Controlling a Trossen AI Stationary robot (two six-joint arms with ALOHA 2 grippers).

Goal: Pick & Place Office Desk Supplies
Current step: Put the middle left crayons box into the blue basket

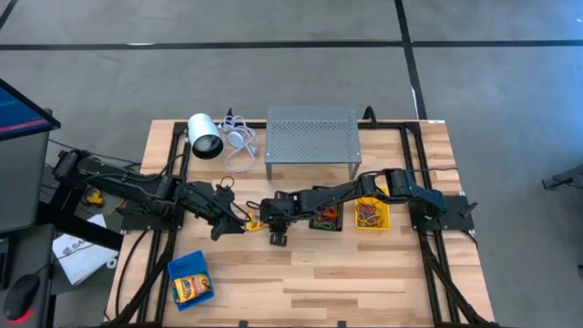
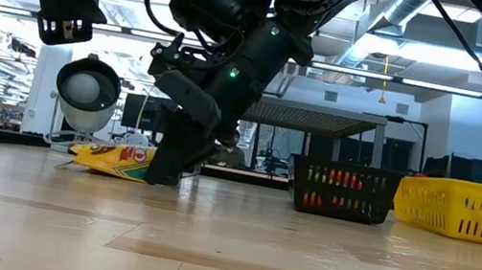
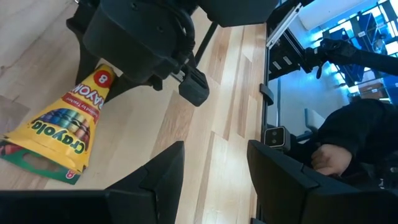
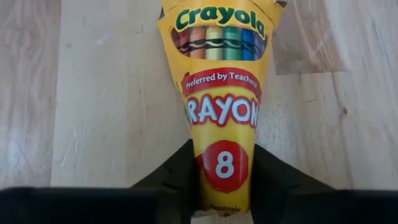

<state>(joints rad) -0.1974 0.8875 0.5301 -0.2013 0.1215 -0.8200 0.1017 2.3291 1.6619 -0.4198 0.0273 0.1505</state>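
A yellow crayon box (image 4: 221, 93) lies on the wooden table near its middle (image 1: 250, 220), with my right gripper (image 4: 224, 199) shut on it; the low view shows the gripper (image 2: 168, 167) slanting down onto the box (image 2: 112, 155). My left gripper (image 3: 214, 180) hovers open just left of the box (image 3: 65, 127), raised above the table (image 2: 65, 20), with nothing between its fingers. A second crayon box (image 1: 193, 288) lies in the blue bin (image 1: 173, 271) at the near left. The black bin (image 1: 325, 219) and the yellow bin (image 1: 371, 215) hold coloured rubber bands. My right gripper pinches the crayon box's end marked "8" (image 4: 224, 165) between its two fingers, and the box's sides are squeezed narrow there. The fingers slant down from the table's right side, and the box reaches away beyond them. The box's wide end (image 2: 83, 154) rests on the table.
A grey perforated metal stand (image 1: 311, 141) stands at the far middle, and a white cylinder (image 1: 205, 137) with a white cable lies to its left. The near half of the table is bare wood (image 1: 319, 282) except for the blue bin. A person sits at the table's near side.
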